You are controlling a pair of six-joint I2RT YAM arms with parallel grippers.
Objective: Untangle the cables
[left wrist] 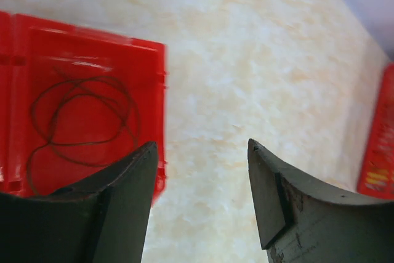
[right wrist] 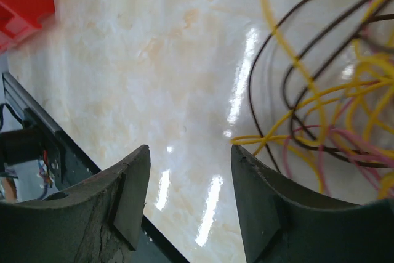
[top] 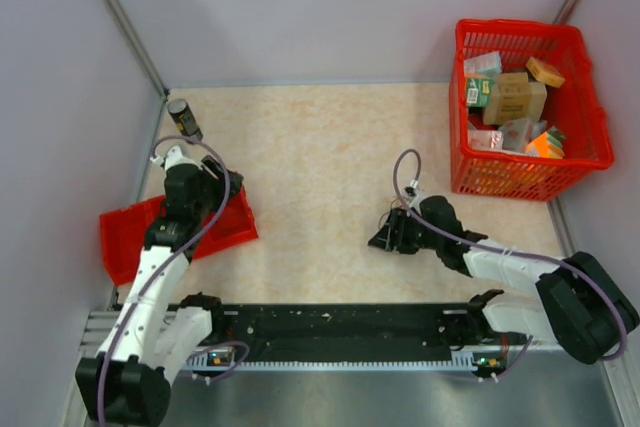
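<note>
Both tools gape empty, the left tool (left wrist: 202, 146) over the red tray (left wrist: 37, 47) at its edge, the right tool (right wrist: 191, 149) well right of that tray. One dark wire (left wrist: 80, 115) lies looped inside the tray; the cables (right wrist: 326, 109) lie tangled on the tabletop (right wrist: 154, 60) just beyond the right tool.

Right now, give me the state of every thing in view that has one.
left gripper, open, empty, above the edge of the red tray.
right gripper, open, empty, beside the cables.
cables, tangled, lying on the table.
dark wire, loose loops, lying in the red tray.
red basket, full of boxes.
can, upright.
</note>
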